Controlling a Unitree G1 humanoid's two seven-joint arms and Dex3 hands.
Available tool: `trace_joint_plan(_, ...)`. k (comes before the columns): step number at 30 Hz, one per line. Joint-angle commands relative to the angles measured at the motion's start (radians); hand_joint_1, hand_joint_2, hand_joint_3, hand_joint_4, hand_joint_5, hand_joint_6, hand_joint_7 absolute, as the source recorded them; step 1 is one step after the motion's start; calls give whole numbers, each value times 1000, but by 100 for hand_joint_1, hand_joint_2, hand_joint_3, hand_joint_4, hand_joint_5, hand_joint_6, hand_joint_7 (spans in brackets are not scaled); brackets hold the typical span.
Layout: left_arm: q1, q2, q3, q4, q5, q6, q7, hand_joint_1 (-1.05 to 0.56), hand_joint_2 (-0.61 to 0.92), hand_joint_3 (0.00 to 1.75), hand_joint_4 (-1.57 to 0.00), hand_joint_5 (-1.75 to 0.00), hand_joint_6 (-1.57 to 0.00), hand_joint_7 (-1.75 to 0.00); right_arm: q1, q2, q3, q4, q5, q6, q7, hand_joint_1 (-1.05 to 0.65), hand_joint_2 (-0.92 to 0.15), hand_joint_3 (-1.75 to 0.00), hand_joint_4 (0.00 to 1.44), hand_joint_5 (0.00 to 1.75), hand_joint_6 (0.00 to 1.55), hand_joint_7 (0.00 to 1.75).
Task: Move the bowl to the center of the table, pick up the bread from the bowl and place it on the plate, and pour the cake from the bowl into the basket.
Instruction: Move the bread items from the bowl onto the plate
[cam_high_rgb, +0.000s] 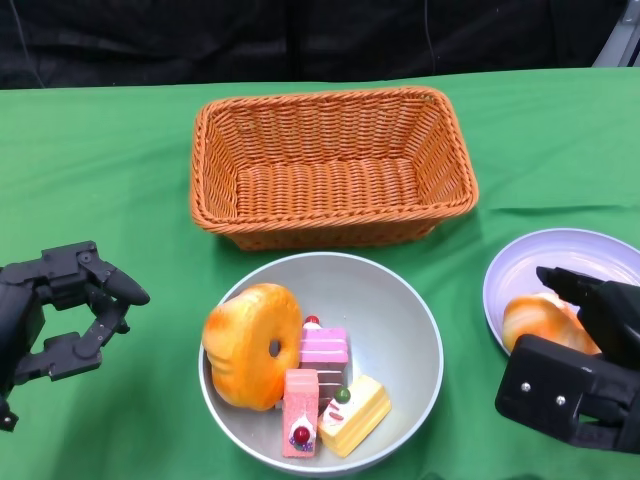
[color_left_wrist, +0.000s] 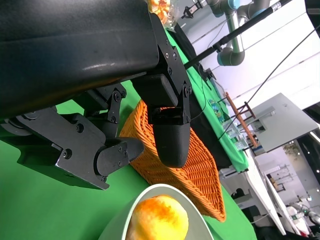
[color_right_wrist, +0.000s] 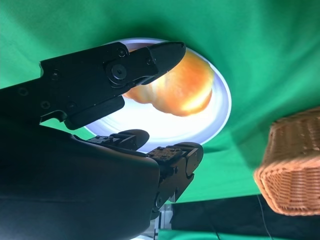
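The bowl (cam_high_rgb: 420, 340) sits on the green table (cam_high_rgb: 100, 180) right in front of the robot, just below the wicker basket (cam_high_rgb: 330, 165), with a thin strip of cloth between the two. Inside the bowl there's a ring-shaped bread (cam_high_rgb: 252, 345) leaning up against the left wall, plus three little cake pieces next to it: a pink one (cam_high_rgb: 324, 345), a reddish slice (cam_high_rgb: 300, 412) and a yellow wedge (cam_high_rgb: 353, 413), all bunched together and touching.

Over on the right is the pale plate (cam_high_rgb: 560, 255), and it's already got a glossy bread roll (cam_high_rgb: 535, 318) lying on it. The right hand (cam_high_rgb: 590, 350) is hanging right over that roll. In the right wrist view the fingers (color_right_wrist: 150, 60) are spread on either side of the roll, and it honestly looks like they aren't clamped on it, though the top finger's tip overlaps the roll so it's a bit hard to call.

The left hand (cam_high_rgb: 60, 320) hovers over bare cloth to the left of the bowl, well apart from it, fingers curved but parted and holding nothing. The left wrist view shows the same: fingers apart, with the basket and the bowl's rim beyond them.
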Motion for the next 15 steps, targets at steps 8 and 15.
trace_joint_plan(8, -13, 22, 4, 22, 11, -18, 8, 7, 62, 88, -83, -146, -86, -108, 58, 3, -33, -232, 110, -114, 38, -69, -92, 0, 42, 5, 31, 2)
trace_joint_plan(15, -16, 19, 4, 30, 17, -27, 12, 7, 61, 91, -85, -144, -87, -107, 68, 20, -44, -272, 247, -271, 19, -70, -92, -2, 63, 10, 44, 3)
